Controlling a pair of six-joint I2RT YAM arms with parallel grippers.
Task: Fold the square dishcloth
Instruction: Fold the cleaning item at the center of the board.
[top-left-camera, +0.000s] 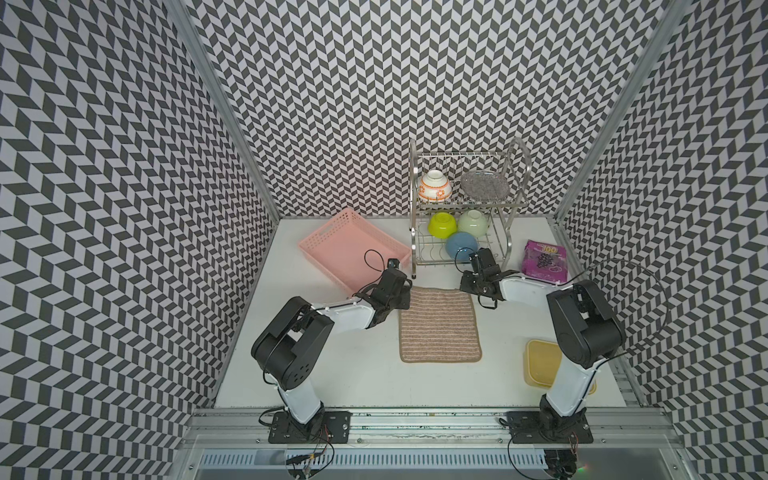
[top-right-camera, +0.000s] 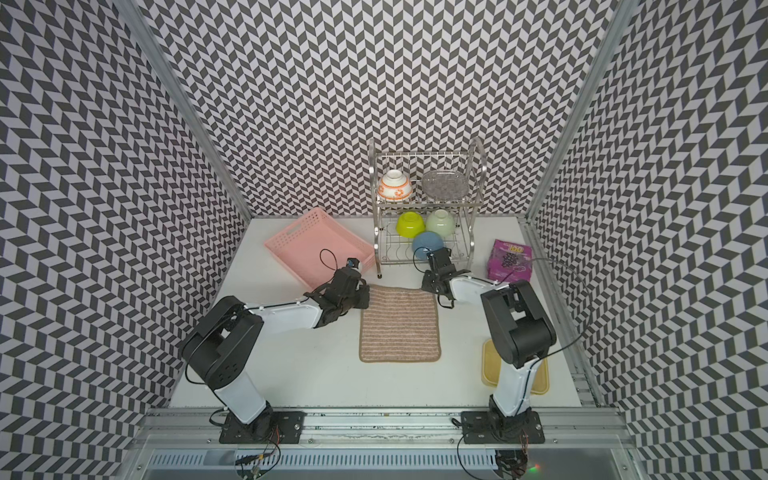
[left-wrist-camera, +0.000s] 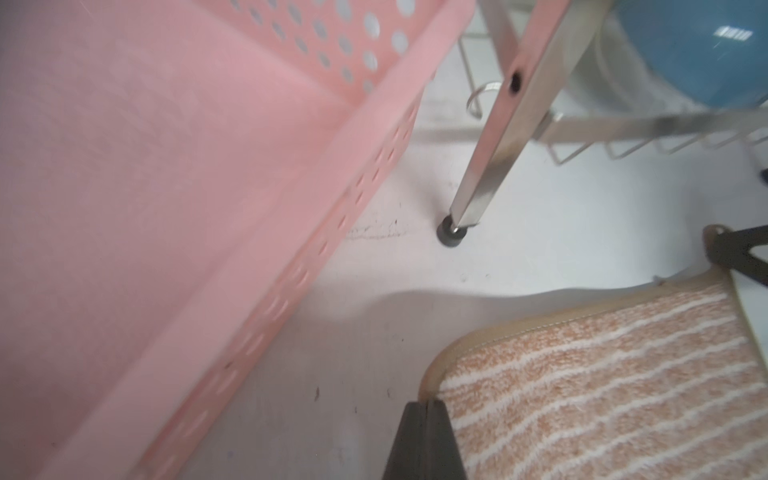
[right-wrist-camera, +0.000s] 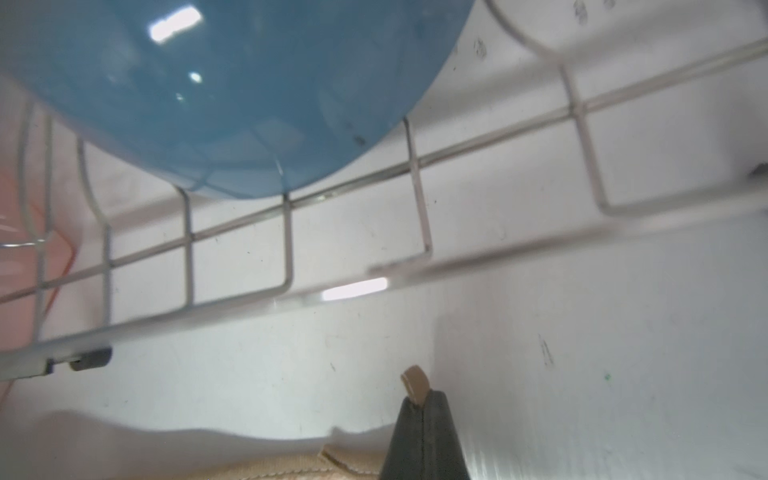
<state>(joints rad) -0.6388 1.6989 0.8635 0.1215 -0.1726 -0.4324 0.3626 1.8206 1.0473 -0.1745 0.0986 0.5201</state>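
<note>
You have the square dishcloth (top-left-camera: 439, 324) spread on the tabletop (top-left-camera: 353, 374) between the arms. Your left gripper (left-wrist-camera: 424, 409) is pinched together on one far corner, and your right gripper (right-wrist-camera: 420, 401) on the other, with tan edging caught between its tips. The grasp looks made; the fold itself is not yet begun. Next, I judge, lift both corners evenly and carry them to the near edge, matching it. The pink basket (top-left-camera: 332, 241) and dish rack (top-left-camera: 415, 266) stand just behind. The near side is open, with the yellow container (top-left-camera: 540, 361) well aside.
</note>
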